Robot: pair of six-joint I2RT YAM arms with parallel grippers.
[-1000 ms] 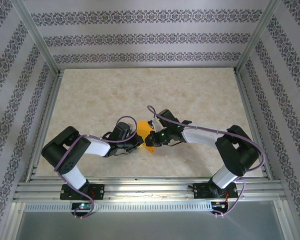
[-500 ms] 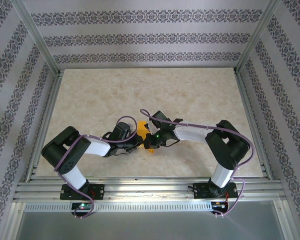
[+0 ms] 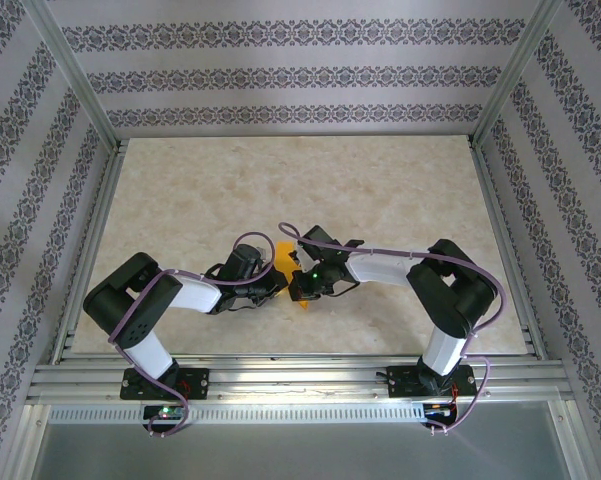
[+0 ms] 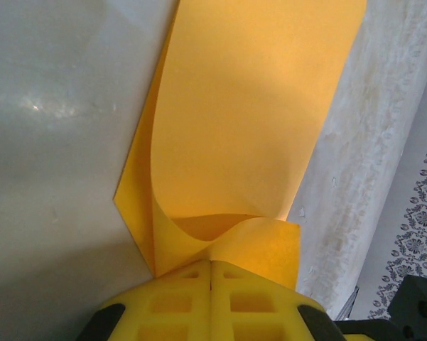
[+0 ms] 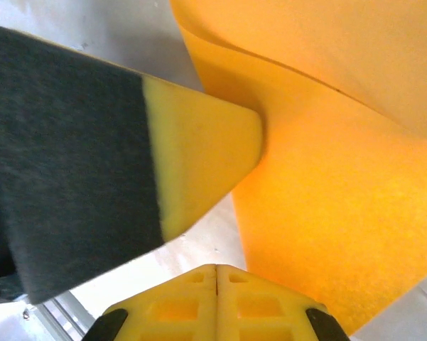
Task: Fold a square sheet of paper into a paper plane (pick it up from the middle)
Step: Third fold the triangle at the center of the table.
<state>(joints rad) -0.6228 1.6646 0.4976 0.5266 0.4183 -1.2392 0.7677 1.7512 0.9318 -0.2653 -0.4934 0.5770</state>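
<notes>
Left arm and right arm reach inward, wrists low, meeting mid-table at the paper. It's thin and floppy and creases easily, so you should grip it near the fold. Left gripper is clamped on a curled edge. Right gripper is closed beside the sheet with no visible hold.

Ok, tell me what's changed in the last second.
The right tool moved down toward the table, its elbow folding inward, covering more of the orange paper. The left tool stayed put, shut on the paper.
</notes>
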